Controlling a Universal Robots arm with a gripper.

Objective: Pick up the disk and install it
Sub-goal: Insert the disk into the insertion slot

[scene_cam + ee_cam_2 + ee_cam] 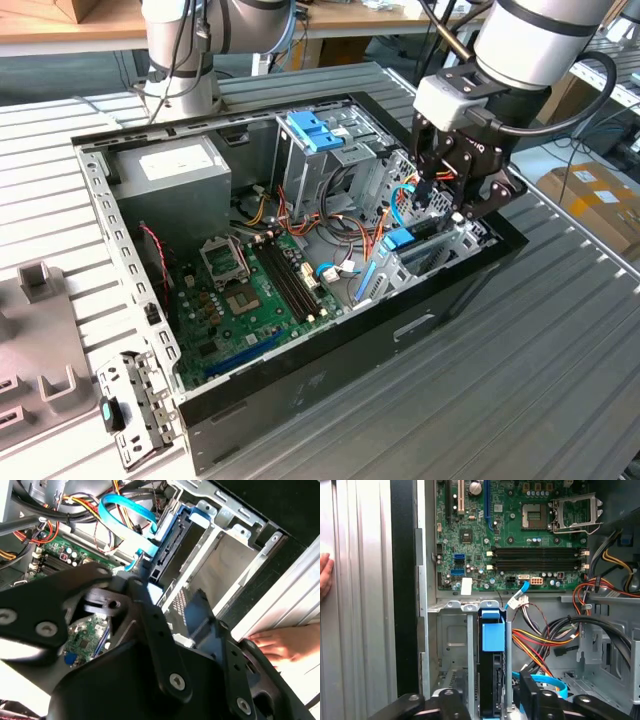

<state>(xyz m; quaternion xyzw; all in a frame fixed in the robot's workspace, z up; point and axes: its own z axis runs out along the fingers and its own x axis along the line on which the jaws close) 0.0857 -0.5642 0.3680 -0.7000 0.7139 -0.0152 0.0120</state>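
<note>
Disk [492, 677]: one, upright in drive bay [451, 640]; one hand [462, 202], fingers apart, close above.

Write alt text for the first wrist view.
A disk in a light-blue carrier stands on edge in a metal bay of a computer case, close in front of the gripper. A green circuit board and coloured cables lie beyond; a hand rests on the table.

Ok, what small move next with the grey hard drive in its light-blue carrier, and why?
Probably a short, slow push along the slot: the light-blue-framed grey disk stands on edge between the metal bay's rails, the gripper above it, and a person's hand lies beside the case.
</note>
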